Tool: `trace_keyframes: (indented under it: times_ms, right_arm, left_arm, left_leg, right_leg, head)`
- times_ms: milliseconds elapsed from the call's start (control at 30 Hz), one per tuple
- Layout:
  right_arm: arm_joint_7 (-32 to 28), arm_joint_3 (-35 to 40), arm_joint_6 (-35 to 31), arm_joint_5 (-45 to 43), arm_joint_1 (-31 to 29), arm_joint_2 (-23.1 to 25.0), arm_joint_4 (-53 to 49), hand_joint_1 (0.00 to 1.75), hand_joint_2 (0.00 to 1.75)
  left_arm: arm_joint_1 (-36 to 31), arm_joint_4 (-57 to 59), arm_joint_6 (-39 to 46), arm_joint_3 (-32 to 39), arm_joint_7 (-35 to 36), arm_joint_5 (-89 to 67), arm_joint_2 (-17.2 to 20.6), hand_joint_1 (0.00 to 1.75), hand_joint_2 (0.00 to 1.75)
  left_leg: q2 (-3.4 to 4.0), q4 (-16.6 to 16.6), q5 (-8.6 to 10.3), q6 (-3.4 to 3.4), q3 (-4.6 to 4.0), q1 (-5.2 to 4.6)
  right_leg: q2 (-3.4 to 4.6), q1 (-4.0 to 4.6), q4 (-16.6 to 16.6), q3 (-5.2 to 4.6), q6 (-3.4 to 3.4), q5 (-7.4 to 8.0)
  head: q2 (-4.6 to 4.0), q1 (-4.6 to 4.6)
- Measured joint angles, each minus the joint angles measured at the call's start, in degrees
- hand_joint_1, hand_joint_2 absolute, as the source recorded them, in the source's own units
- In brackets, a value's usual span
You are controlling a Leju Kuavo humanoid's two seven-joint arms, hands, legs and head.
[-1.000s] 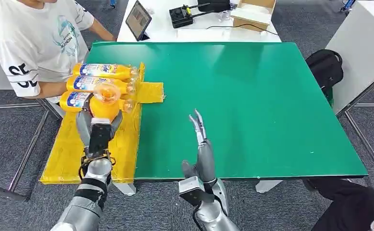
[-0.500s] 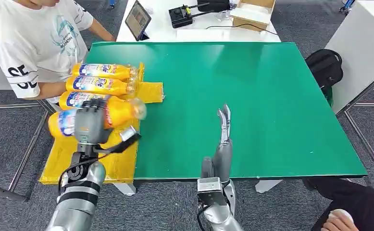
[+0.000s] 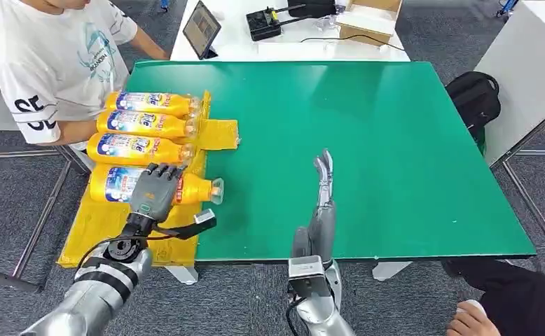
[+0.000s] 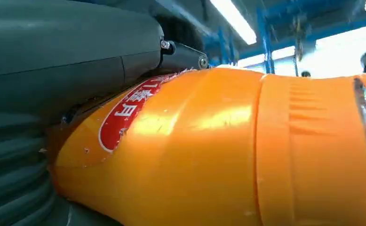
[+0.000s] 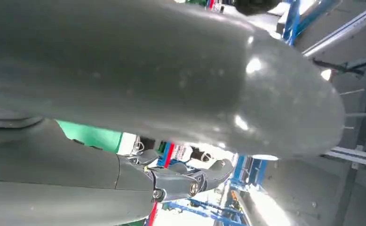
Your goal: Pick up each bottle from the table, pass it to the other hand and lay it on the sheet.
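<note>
The left hand [image 3: 152, 194] grasps an orange bottle [image 3: 159, 187] that is on its side in the air above the yellow sheet [image 3: 101, 227], cap pointing right toward the green table [image 3: 368, 140]; the dark fingers [image 3: 159, 173] drape over the bottle's label from the near side. In the left wrist view the same bottle [image 4: 209, 150] sits close against the hand [image 4: 54, 52], its red label patch against the grey cover. This bottle is the nearest of four. The other three bottles [image 3: 143, 124] lie side by side just beyond it on the far part of the sheet, caps also to the right, each close to its neighbour.

The right hand [image 3: 321, 203] holds nothing; it stands on edge over the near middle of the table, fingers straight and pointing away from the robot.

A person in a white shirt [image 3: 52, 63] sits at the far left beside the sheet. A tablet [image 3: 201, 28] stands on the white desk [image 3: 284, 45] beyond the green table.
</note>
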Motion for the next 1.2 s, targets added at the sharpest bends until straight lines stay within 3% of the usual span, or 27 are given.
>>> trace_keyframes:
  times_ms: [233,567,600,633,667,700,733,1200]
  right_arm:
    - [0.0,0.0,1.6,0.6,-0.5,0.0,1.8,0.00,0.00]
    - [0.0,0.0,2.5,0.7,-1.0,0.1,4.2,0.00,0.00]
    - [0.0,0.0,2.5,0.7,-1.0,0.1,4.4,0.00,0.00]
    - [0.0,0.0,2.5,0.7,-1.0,0.1,4.5,0.00,0.00]
    - [0.0,0.0,2.5,0.7,-1.1,0.1,4.7,0.00,0.00]
    - [0.0,0.0,2.6,0.7,-1.1,0.1,4.8,0.00,0.00]
    - [0.0,0.0,2.7,0.8,-1.1,0.1,5.0,0.00,0.00]
    - [0.0,-0.2,5.0,1.2,-1.6,0.8,7.8,0.00,0.00]
  left_arm:
    - [-4.7,13.6,-1.0,1.1,-0.6,3.6,0.0,1.75,1.75]
    - [-7.2,18.2,-4.2,5.7,-2.2,7.7,-0.4,1.75,1.75]
    - [-7.3,18.4,-4.3,5.9,-2.2,7.7,-0.4,1.57,1.75]
    - [-7.4,18.5,-4.3,6.1,-2.2,7.7,-0.5,0.45,1.75]
    - [-7.5,18.7,-4.5,6.4,-2.3,7.8,-0.5,0.00,1.75]
    - [-7.5,18.8,-4.7,6.7,-2.4,8.2,-0.6,0.00,1.75]
    - [-7.5,18.9,-4.8,7.1,-2.4,8.8,-0.6,0.00,0.00]
    - [-7.8,18.9,-12.1,16.9,-10.4,19.5,-1.6,0.00,0.00]
  left_leg:
    - [-0.01,0.0,0.00,0.00,-0.01,0.01]
    - [-0.04,0.0,0.03,-0.03,0.07,0.00]
    - [-0.04,0.0,0.04,-0.04,0.07,0.00]
    - [-0.04,0.0,0.04,-0.04,0.08,0.01]
    - [-0.04,0.0,0.05,-0.04,0.08,0.01]
    - [-0.04,0.0,0.05,-0.04,0.09,0.01]
    - [-0.04,0.0,0.05,-0.04,0.09,0.01]
    - [-0.13,0.0,0.07,-0.01,0.21,-0.02]
  right_leg:
    - [-0.01,0.00,0.0,0.01,0.00,0.00]
    - [-0.01,0.00,0.0,0.09,-0.01,0.00]
    - [-0.01,0.00,0.0,0.10,-0.01,0.00]
    - [-0.01,0.00,0.0,0.10,-0.01,0.00]
    - [-0.01,0.00,0.0,0.11,-0.01,0.00]
    - [-0.01,0.00,0.0,0.11,-0.01,0.00]
    - [-0.01,0.00,0.0,0.11,-0.01,0.00]
    - [-0.09,-0.02,0.0,0.29,-0.01,0.00]
  head:
    - [0.00,0.02]
    - [0.00,0.00]
    - [0.00,0.02]
    - [0.00,0.00]
    - [0.00,0.02]
    - [0.00,0.00]
    - [0.00,0.00]
    - [0.00,0.00]
